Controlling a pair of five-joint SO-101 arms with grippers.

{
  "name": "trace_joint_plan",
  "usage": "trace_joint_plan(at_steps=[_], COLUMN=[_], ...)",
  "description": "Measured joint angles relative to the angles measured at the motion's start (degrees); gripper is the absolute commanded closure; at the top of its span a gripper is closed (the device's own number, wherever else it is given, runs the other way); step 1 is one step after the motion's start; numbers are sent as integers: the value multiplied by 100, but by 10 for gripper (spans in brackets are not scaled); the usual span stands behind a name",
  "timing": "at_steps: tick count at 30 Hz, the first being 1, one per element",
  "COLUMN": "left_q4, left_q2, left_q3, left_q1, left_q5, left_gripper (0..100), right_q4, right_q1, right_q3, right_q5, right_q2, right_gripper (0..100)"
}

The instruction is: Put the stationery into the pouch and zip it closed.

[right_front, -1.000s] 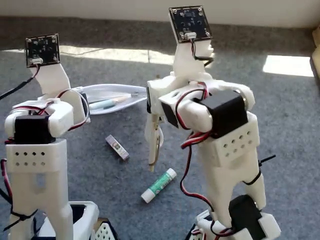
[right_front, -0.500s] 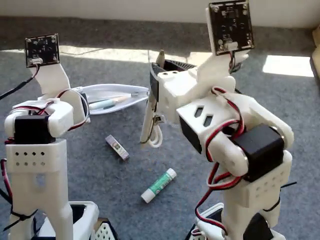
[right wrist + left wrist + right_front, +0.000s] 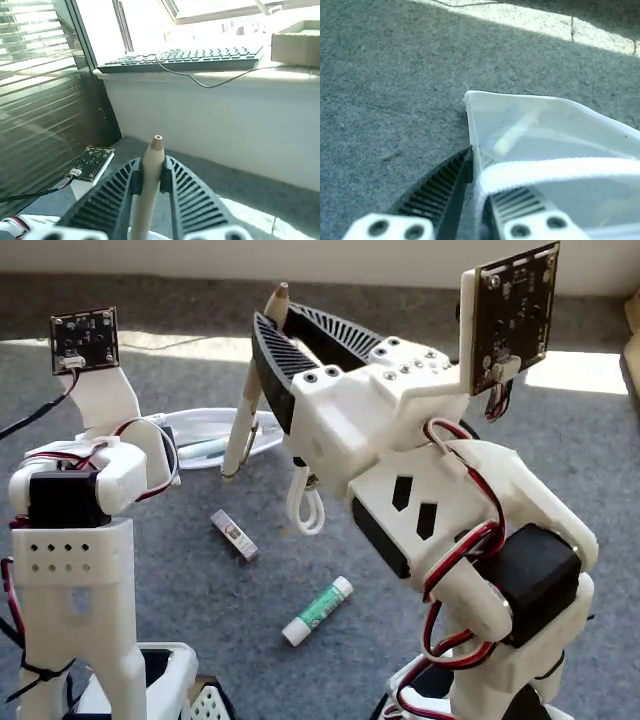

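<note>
The clear pouch lies open on the grey carpet at the back left, with a teal-tipped pen inside. My left gripper is shut on the pouch's white zip edge. High over the middle, my right gripper is shut on a beige pen, which slants down with its lower end just over the pouch's right end. In the right wrist view the pen stands up between the black fingers. A small grey eraser and a green-and-white glue stick lie on the carpet in front.
The right arm's white body looms over the right half of the carpet. A white loop lies on the carpet under its wrist. The left arm's column stands at the near left. A sunlit patch marks the far right carpet.
The right arm has risen and swung the beige pen up and left, bringing its lower end over the pouch. The left arm has held still.
</note>
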Motion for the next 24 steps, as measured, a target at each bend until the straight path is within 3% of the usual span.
trace_joint_plan(at_steps=[7, 21, 24], left_q4=[0, 0, 0], left_q2=[0, 0, 0], left_q3=[0, 0, 0], left_q1=[0, 0, 0], left_q5=[0, 0, 0], left_gripper=[993, 993, 993], right_q4=[-826, -3138, -3481], right_q1=[-18, -18, -26], right_q3=[826, 3376, 3903], right_q5=[985, 1099, 1424], right_q2=[0, -404, -554], right_gripper=[993, 993, 993])
